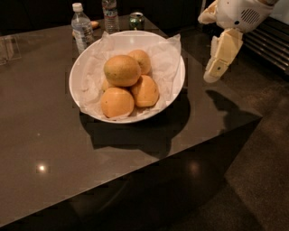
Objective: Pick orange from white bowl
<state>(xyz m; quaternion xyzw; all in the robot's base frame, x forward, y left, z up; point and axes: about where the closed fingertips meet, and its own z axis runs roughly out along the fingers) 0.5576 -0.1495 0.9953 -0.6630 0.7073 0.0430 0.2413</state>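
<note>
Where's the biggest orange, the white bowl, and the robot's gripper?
orange (122, 70), camera view, middle of its speckled top, on the pile.
white bowl (73, 85), camera view, its left rim.
gripper (212, 74), camera view, its lower tip, hanging right of the bowl.

The gripper (212, 74) hangs to the right of the white bowl (77, 72), over the right edge of the table (40, 135). The arm above it is cut off by the top border. The orange (122, 70) tops the pile and covers parts of the smaller fruits beneath. One smaller fruit (106, 84) shows only as a sliver at its lower left. Crumpled paper (165, 58) hides the bowl's inside. A water bottle (109, 13) loses its top at the upper border and its foot behind the paper. A green can (136, 20) is partly hidden behind the rim. A brownish thing (94, 23) behind the capped bottle (82, 30) is too small to name. A clear object (9, 47) runs off the left border.
</note>
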